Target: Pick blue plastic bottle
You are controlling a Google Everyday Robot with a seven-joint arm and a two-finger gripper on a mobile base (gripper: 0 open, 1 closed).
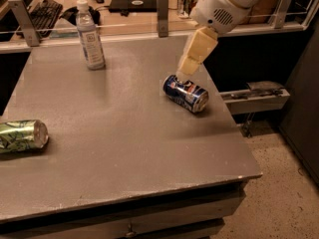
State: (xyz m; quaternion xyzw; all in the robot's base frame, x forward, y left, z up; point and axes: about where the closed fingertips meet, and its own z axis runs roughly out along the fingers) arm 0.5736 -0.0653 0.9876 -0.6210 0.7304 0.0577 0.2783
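Three Containers on the Table, One Target Untouched

One green can [22, 135] lay on its side at the left edge of the grey table [124, 153], well apart from everything else. Farther back, near the far left corner, the blue plastic bottle [89, 36] stood upright with its white cap on and free on all sides, a pose that should suit a grasp from the side. Beyond the rear rail, a keyboard [42, 11] sat on a desk. Toward the right, a blue soda can [185, 93] lay tipped on the tabletop. The gripper [189, 66] hung just above that can's far end, angled down from the white arm housing [224, 6] and well apart from the bottle. Whether it was spread or pressed together could not be told, though it appeared to carry nothing. Open tabletop ran between gripper and bottle, so a leftward reach looked unobstructed. The main risk was judged to be knocking the bottle over.
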